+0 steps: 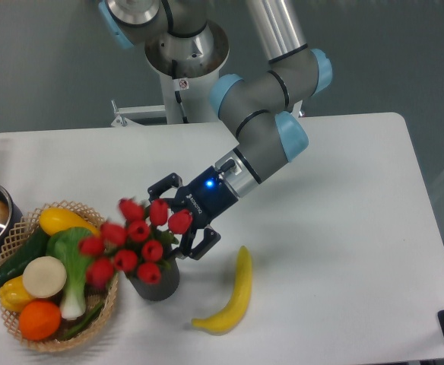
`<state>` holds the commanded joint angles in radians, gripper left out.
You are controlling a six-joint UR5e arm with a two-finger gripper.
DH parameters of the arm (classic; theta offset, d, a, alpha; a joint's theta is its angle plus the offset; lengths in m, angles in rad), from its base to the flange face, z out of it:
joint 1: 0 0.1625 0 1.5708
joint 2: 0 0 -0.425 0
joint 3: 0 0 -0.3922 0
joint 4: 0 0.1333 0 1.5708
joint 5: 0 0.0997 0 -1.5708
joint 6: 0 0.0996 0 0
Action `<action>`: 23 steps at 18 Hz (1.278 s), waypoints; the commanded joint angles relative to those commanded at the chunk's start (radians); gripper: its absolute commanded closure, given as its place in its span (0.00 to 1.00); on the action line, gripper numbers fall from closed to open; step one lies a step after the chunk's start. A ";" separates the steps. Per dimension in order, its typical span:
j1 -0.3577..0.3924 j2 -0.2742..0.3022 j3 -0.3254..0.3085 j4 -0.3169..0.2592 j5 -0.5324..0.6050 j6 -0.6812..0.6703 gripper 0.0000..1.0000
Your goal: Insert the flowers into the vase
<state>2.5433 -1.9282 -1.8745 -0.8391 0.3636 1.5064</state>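
Right of the banana point(230, 298) the table point(344, 228) is open; basket point(108, 300) crowds the vase point(155, 279) on the left.
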 joint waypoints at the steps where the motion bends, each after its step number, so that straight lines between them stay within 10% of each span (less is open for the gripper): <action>1: 0.000 -0.002 0.000 0.002 0.000 0.000 0.01; 6: 0.008 0.041 -0.006 -0.002 0.021 -0.005 0.00; 23: 0.080 0.330 0.130 -0.082 0.816 -0.052 0.00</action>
<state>2.6231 -1.5984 -1.7444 -0.9215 1.1796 1.4542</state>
